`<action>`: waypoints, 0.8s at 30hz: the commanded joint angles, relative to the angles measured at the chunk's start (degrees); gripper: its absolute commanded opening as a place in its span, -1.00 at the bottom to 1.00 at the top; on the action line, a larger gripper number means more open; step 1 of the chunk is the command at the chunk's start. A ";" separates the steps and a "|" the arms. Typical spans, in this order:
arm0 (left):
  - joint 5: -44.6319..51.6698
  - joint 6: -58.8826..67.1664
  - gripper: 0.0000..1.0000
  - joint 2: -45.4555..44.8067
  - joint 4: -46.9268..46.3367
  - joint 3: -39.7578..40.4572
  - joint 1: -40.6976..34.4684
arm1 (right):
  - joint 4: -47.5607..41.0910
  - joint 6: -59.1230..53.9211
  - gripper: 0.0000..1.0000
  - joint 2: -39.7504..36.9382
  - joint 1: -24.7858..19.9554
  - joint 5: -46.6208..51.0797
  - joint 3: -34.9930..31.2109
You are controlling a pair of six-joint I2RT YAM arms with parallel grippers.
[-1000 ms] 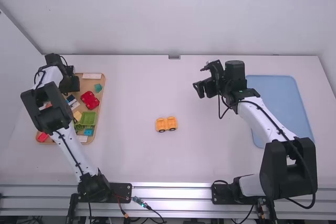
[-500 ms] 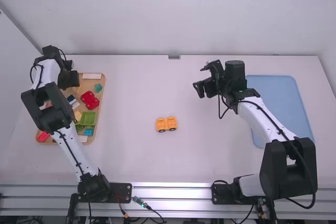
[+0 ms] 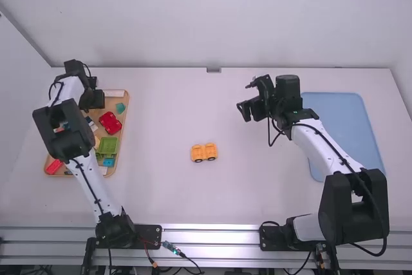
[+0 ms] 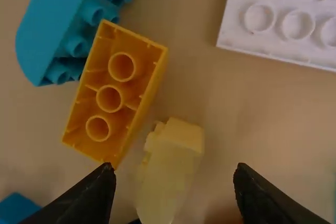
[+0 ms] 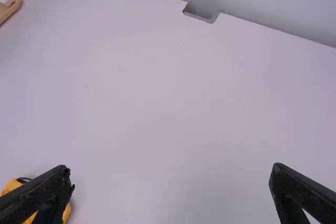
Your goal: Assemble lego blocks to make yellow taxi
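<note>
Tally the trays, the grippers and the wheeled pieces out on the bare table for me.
Trays: 2, tan tray and blue tray
Grippers: 2, left gripper and right gripper
Orange wheeled piece: 1
Total: 5

Wide gap, tray point(image 3: 110, 103) to car point(image 3: 205, 152)

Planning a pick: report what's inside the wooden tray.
Wooden tray: red block, green block, orange brick, white brick, yellow block, and others. In the high view, the left arm hides part.

The wheeled block point(image 3: 204, 151) lies between left tray point(image 3: 111, 102) and right tray point(image 3: 341, 120).
</note>
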 commanded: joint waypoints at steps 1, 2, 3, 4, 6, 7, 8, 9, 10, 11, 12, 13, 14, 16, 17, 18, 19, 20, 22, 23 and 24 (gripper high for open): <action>0.35 0.44 0.22 0.22 -0.26 -0.63 0.44 | 0.58 -0.01 0.99 0.43 0.17 0.00 1.40; 1.20 0.46 0.23 0.22 -0.28 -0.63 0.31 | 0.65 -0.01 0.99 0.43 0.17 -0.02 1.40; 1.42 0.46 0.23 0.22 -0.28 -0.63 0.26 | 0.71 -0.01 0.99 0.43 0.17 -0.09 1.38; 2.08 0.46 0.24 0.22 -0.31 -0.66 0.26 | 0.76 -0.01 0.98 0.43 0.17 -0.15 1.38; 3.98 1.36 0.26 0.22 0.07 -1.05 0.26 | 0.71 0.01 0.99 0.43 0.17 -0.13 1.38; 4.52 1.90 0.26 0.22 0.15 -1.16 0.26 | 0.69 -0.01 0.99 0.43 0.17 -0.15 1.38; 6.05 3.56 0.26 0.22 0.85 -1.68 0.28 | 0.56 -0.01 0.99 0.43 0.17 -0.13 1.38; 6.34 3.67 0.28 0.22 1.38 -2.16 0.37 | 0.52 0.01 0.99 0.43 0.17 -0.13 1.38; 6.25 3.61 0.29 0.22 2.05 -2.69 0.35 | 0.52 0.01 0.99 0.43 0.17 -0.13 1.38; 5.68 3.37 0.29 0.22 2.60 -3.13 0.24 | 0.49 -0.01 0.99 0.43 0.17 -0.13 1.38; 5.64 3.50 0.31 0.22 3.15 -3.58 0.28 | 0.39 -0.01 0.99 0.43 0.20 -0.11 1.38; 5.64 4.00 0.34 0.22 4.11 -4.26 0.39 | 0.36 -0.01 0.99 0.43 0.17 0.00 1.38; 5.90 4.87 0.38 0.22 4.76 -4.87 0.24 | 0.34 -0.01 0.99 0.43 0.17 0.04 1.38; 5.81 5.99 0.41 0.22 6.27 -5.90 0.39 | 0.34 -0.01 0.99 0.43 0.17 -0.04 1.38; 5.81 7.02 0.42 0.22 7.63 -6.80 0.31 | 0.34 -0.01 0.98 0.45 0.17 -0.13 1.38; 5.81 7.63 0.42 0.22 8.55 -7.43 0.20 | 0.36 -0.01 0.99 0.43 0.17 -0.11 1.38; 5.84 7.87 0.42 0.22 8.83 -7.61 0.20 | 0.36 -0.01 0.99 0.45 0.17 -0.13 1.38; 5.84 8.00 0.40 0.22 9.62 -8.13 0.20 | 0.34 0.01 0.99 0.43 0.17 -0.13 1.38; 5.84 7.61 0.31 0.22 9.84 -8.37 0.31 | 0.34 -0.01 0.99 0.43 0.20 -0.11 1.38; 5.81 7.26 0.24 0.22 9.66 -8.37 0.44 | 0.39 0.01 0.99 0.43 0.17 -0.13 1.38; 5.84 6.80 0.17 0.22 9.40 -8.35 0.44 | 0.39 0.03 0.98 0.43 0.17 -0.13 1.38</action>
